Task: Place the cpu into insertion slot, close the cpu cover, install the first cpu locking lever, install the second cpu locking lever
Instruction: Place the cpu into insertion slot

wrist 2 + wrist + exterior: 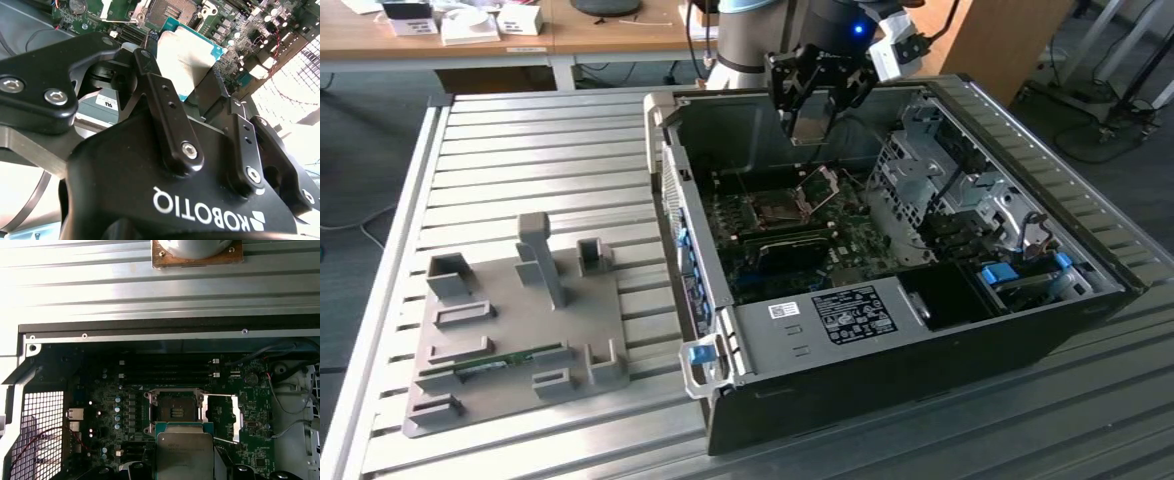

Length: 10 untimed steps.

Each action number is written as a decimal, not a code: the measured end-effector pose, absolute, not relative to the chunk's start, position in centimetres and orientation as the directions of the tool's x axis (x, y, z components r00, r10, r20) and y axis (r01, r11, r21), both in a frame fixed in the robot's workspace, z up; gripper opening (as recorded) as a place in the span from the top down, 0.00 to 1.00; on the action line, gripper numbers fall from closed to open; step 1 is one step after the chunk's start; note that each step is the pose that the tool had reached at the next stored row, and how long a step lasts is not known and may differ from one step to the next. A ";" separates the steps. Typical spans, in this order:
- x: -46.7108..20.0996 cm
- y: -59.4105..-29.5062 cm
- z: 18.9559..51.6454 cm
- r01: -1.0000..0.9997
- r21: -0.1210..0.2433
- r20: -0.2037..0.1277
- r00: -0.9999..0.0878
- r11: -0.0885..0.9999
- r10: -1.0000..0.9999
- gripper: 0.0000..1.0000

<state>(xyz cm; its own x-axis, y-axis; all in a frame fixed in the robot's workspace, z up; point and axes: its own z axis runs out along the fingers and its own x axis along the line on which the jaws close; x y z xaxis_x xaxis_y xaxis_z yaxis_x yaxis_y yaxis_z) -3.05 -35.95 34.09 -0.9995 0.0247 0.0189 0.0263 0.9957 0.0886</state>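
Nearest the lens, in the second wrist view, sits the black body of the gripper point(182, 75). Past it, the two fingers point(165, 100) are drawn in narrow on the cpu point(187, 47). They pinch it by two opposite edges, and its pale silver face, rimmed in teal, tilts toward the camera.

Reading the exterior view from its left, a slatted metal table point(520, 150) carries a grey fixture plate point(507, 300) with upright posts. A green memory stick point(494, 362) lies in one of the plate's grooves. Just beside the plate, toward the exterior view's right, stands the open computer case point(894, 390), its green circuit board point(854, 240) facing up. On that board the insertion slot point(781, 207) lies uncovered. The cpu cover point(818, 185) stands raised on its hinge at the slot's edge toward the exterior view's right. The gripper hangs above the board near the far wall of the case. The cpu sits at its fingertips, clear of the insertion slot and not touching it. Further right come a metal drive cage point(921, 170) and blue clips point(1001, 272).

In the first wrist view the cpu point(185, 455) is between camera and board, just beside the insertion slot point(175, 412). The slot's dark square, framed by its silver rim, shows bare contacts. The cpu cover point(236, 417) is swung fully open beside it.
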 end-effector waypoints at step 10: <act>-3.1 -36.0 33.8 0.026 0.088 0.019 -1.000 0.996 0.025 0.46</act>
